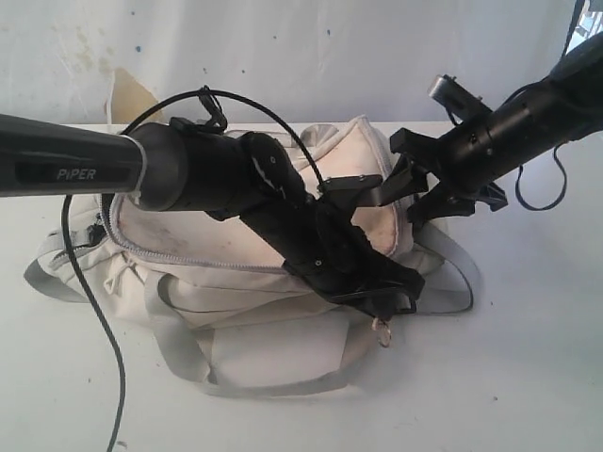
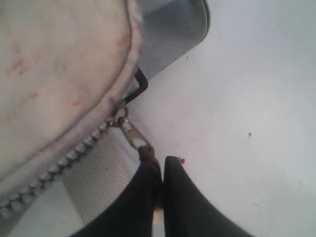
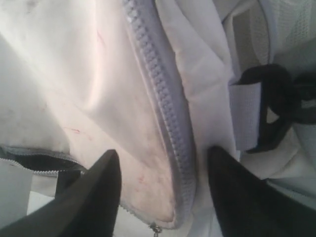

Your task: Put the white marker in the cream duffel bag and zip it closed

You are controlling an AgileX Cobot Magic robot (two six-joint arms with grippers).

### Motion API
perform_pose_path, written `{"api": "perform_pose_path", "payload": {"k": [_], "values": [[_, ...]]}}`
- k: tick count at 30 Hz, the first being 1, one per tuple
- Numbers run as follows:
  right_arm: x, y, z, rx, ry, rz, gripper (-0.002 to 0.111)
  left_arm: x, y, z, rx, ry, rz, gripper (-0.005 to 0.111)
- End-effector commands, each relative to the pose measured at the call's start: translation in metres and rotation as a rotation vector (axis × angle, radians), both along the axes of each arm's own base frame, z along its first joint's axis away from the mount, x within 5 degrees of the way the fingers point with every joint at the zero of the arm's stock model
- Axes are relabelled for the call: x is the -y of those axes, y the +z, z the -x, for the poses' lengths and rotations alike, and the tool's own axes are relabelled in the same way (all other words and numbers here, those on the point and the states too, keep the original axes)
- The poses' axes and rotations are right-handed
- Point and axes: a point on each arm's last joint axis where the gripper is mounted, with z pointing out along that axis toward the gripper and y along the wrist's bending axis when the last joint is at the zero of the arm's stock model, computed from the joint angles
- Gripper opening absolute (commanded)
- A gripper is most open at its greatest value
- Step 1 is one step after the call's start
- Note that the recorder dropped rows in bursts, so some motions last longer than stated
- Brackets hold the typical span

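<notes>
The cream duffel bag (image 1: 188,235) lies across the middle of the white table, stained, with grey straps. My left gripper (image 1: 382,297) reaches over it to its front right end. In the left wrist view that gripper (image 2: 159,160) is shut on the dark tab of the zipper pull (image 2: 134,138), at the end of the grey zipper teeth. My right gripper (image 1: 415,193) is at the bag's right end. It is open (image 3: 163,165), its jaws on either side of the flap corner and grey zipper trim (image 3: 163,113). A short dark gap (image 3: 29,163) shows. The white marker is out of view.
A black buckle (image 3: 269,108) on grey webbing sits beside the right gripper. A grey strap (image 2: 173,34) lies on the table by the zipper end. Black cables hang at the left (image 1: 94,311) and right (image 1: 542,193). A stained wall stands behind the table (image 1: 528,377).
</notes>
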Motion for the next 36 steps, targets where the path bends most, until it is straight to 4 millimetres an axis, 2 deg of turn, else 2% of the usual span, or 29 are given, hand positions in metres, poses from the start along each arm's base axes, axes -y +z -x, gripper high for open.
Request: {"api": "perform_pose_path", "payload": {"k": [1, 3, 6, 11, 17, 20, 26, 30, 36], "values": [[-0.003, -0.011, -0.003, -0.016, 0.009, -0.012, 0.037, -0.001, 0.008, 0.001, -0.021, -0.012, 0.016, 0.0], [-0.004, -0.013, -0.003, -0.023, 0.008, -0.012, 0.026, -0.002, 0.008, 0.001, -0.026, -0.016, 0.013, 0.0], [-0.004, -0.014, -0.004, -0.019, 0.016, -0.01, -0.001, -0.003, 0.008, 0.001, -0.038, -0.023, 0.01, 0.0], [-0.003, -0.014, -0.005, -0.011, 0.009, -0.01, 0.0, -0.011, 0.016, 0.003, -0.067, -0.072, 0.013, 0.0], [-0.003, -0.014, -0.006, -0.004, -0.001, -0.006, 0.0, -0.028, 0.046, 0.003, -0.097, -0.133, 0.066, 0.0], [-0.003, -0.014, -0.006, -0.004, -0.009, -0.005, 0.0, -0.043, 0.054, -0.002, -0.136, -0.148, 0.067, 0.0], [0.0, -0.013, -0.009, 0.0, -0.047, -0.003, 0.0, -0.077, 0.057, -0.013, -0.262, -0.181, 0.046, 0.0], [0.01, -0.013, -0.012, -0.006, -0.084, -0.006, 0.0, -0.104, 0.064, -0.026, -0.205, -0.136, -0.018, 0.0], [0.02, -0.014, -0.012, -0.01, -0.096, 0.011, 0.0, -0.152, 0.087, -0.037, -0.092, -0.013, -0.238, 0.0]]}}
